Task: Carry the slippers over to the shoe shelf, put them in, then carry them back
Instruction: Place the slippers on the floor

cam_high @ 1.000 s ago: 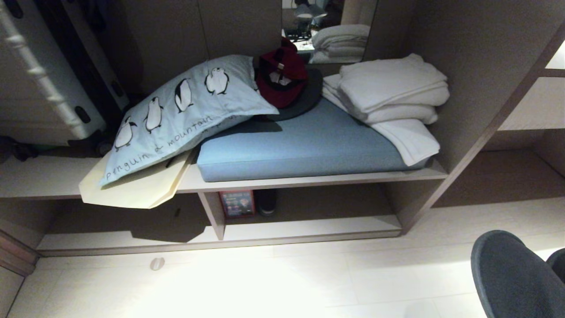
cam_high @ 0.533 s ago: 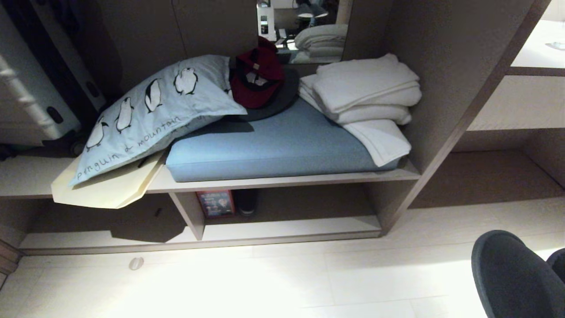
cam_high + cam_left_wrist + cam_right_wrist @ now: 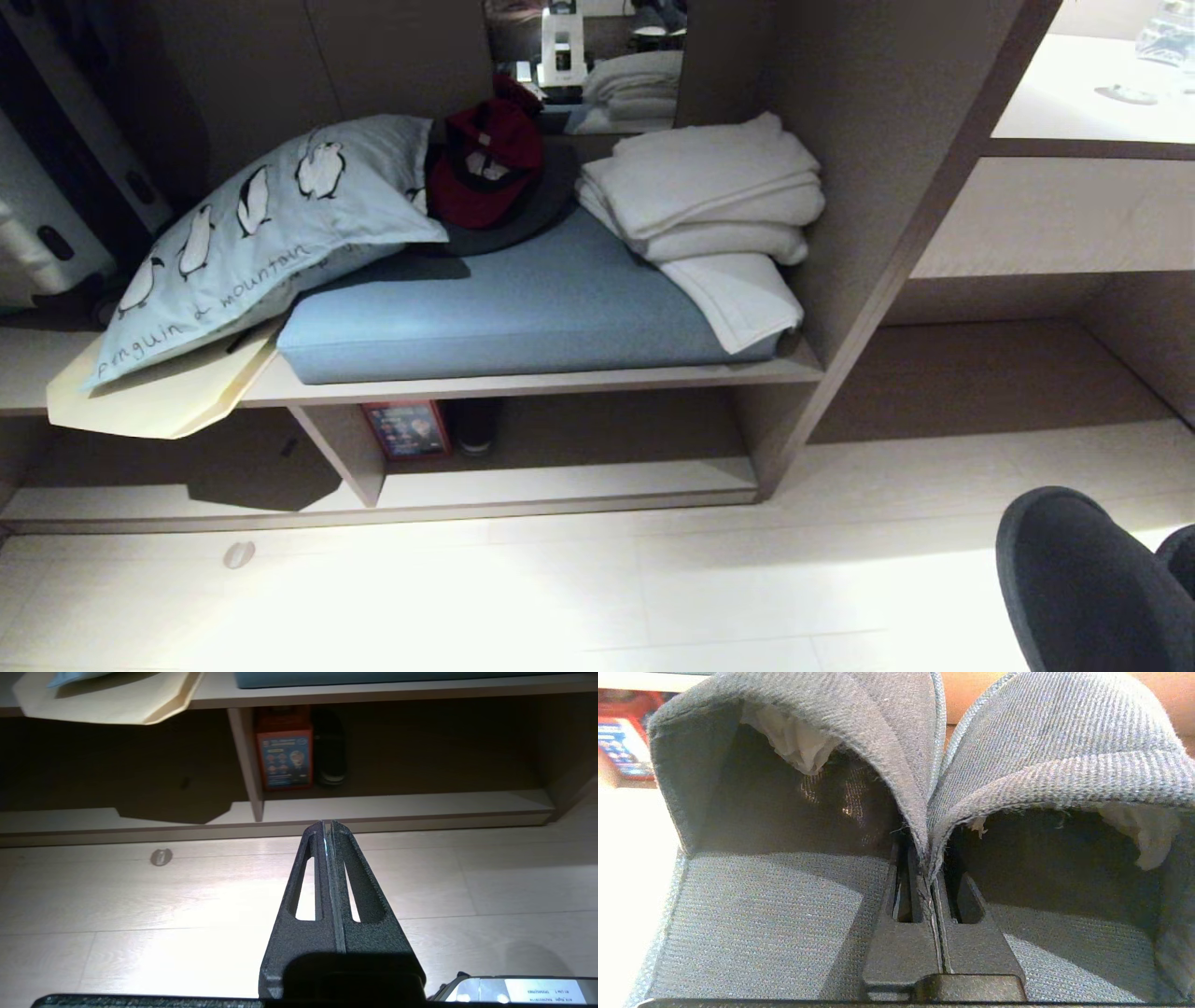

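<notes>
The two dark grey slippers (image 3: 1083, 579) hang at the lower right of the head view, above the pale floor. In the right wrist view my right gripper (image 3: 923, 856) is shut on the inner edges of both slippers (image 3: 775, 905), pinched side by side, with white paper stuffing in their toes. The shoe shelf (image 3: 579, 485) is the low pale-wood compartment under the bench, with an upright divider (image 3: 341, 453). My left gripper (image 3: 327, 823) is shut and empty, pointing over the floor toward the shoe shelf's (image 3: 402, 805) front edge.
A red box (image 3: 407, 429) and a black shoe (image 3: 476, 425) stand inside the shelf by the divider. On the bench lie a blue cushion (image 3: 523, 308), penguin pillow (image 3: 252, 233), red cap (image 3: 485, 159) and white towels (image 3: 709, 201). A cream sheet (image 3: 149, 406) overhangs the bench's front edge, toward the left.
The whole head view has shifted left, so the camera has moved rightward along the furniture. The slippers keep their place in the picture.
</notes>
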Robot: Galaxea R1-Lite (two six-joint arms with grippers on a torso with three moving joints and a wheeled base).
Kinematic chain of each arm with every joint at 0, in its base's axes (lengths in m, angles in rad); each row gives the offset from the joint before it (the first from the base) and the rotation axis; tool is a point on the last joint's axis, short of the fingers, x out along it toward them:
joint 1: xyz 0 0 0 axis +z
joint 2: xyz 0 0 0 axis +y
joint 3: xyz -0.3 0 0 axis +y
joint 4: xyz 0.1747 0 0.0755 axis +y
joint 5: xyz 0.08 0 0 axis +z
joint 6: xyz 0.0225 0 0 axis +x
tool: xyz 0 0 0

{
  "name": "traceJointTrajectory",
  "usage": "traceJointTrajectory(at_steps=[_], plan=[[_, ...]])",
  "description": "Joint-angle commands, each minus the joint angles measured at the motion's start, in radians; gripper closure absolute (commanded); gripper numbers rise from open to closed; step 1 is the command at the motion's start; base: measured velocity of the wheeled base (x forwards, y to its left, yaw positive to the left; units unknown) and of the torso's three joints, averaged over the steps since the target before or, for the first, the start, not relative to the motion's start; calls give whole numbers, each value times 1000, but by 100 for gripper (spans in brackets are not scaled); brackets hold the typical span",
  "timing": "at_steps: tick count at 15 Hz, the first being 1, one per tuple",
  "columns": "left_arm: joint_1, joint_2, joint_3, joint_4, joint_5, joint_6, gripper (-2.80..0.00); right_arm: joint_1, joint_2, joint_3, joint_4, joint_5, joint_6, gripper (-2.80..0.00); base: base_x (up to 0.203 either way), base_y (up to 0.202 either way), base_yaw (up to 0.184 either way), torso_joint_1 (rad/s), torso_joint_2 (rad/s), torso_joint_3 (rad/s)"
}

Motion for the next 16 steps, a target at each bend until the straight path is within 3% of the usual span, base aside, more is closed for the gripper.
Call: traceJointTrajectory(at_steps=[1,16], plan=[[0,2,0,0,1,0,0,1,1,2,1,0,0,0,0,-198,2,1,2,4],[2,2,0,0,1,0,0,1,1,2,-1,0,0,0,0,-198,2,3,2,3]])
